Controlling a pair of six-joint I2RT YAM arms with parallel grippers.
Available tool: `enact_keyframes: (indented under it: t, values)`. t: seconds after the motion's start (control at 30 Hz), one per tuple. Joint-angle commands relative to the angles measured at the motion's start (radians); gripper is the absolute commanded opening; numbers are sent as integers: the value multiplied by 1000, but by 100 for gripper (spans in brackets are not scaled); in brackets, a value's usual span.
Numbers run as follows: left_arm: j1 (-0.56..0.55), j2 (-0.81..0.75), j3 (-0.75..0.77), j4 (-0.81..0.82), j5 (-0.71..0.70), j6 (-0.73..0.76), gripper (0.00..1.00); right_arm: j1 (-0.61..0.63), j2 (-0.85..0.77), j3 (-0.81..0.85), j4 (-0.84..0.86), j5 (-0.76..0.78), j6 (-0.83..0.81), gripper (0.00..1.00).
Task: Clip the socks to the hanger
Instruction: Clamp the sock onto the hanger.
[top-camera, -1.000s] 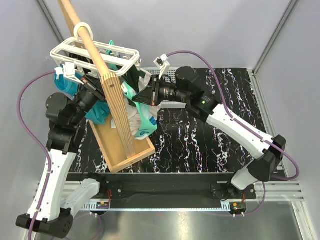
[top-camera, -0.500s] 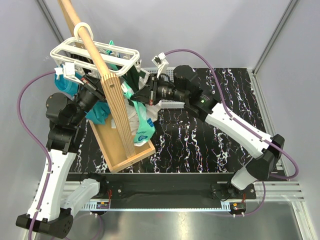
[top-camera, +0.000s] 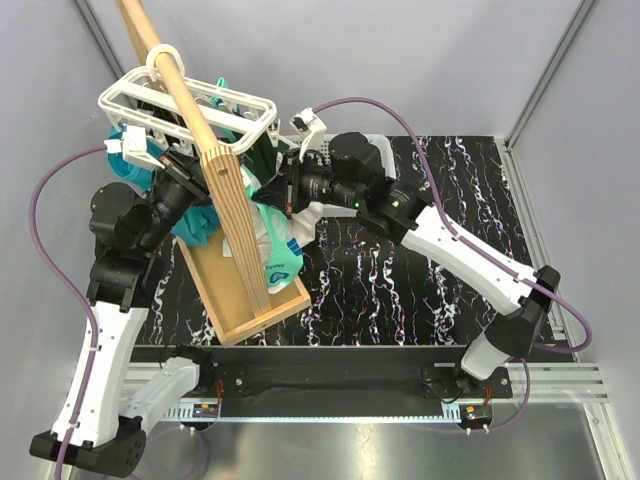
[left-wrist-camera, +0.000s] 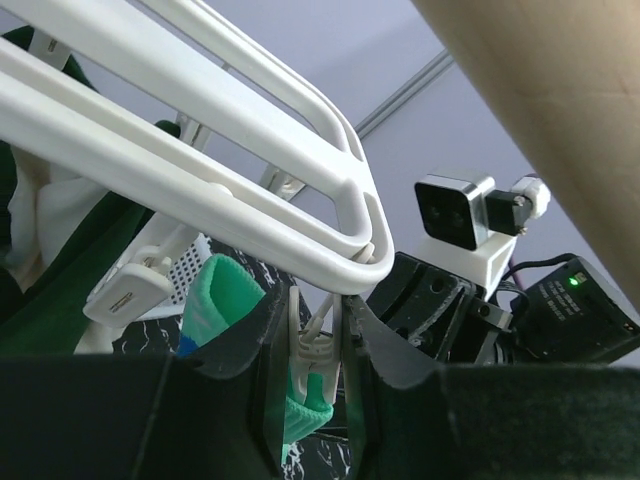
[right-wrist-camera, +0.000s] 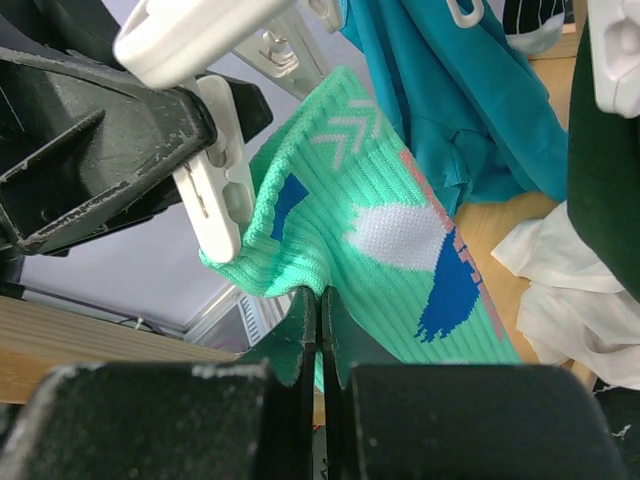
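Right end effector (right-wrist-camera: 320, 305) tight on one mint sock (right-wrist-camera: 390, 235); left end effector (left-wrist-camera: 314, 335) tight on one clip (left-wrist-camera: 318, 355).

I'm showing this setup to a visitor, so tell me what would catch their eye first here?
Probably the bright mint green sock, pinched by the right hand just under the white hanger. Next, the left hand squeezing a white clip on the hanger right beside that sock. The wooden pole carrying the hanger slants across the upper left of the overhead view.
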Motion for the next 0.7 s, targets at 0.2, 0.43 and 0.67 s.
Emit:
enact_keyframes:
  t: [0.2, 0.43, 0.67]
  values:
    - [-1, 5, 73, -94, -108, 56, 0, 29, 19, 100, -44, 110, -58, 0]
    - [-5, 5, 65, -94, -108, 74, 0, 44, -6, 80, -39, 147, -68, 0]
    - [-8, 11, 71, -93, -106, 83, 0, 55, -41, 66, 5, 132, -71, 0]
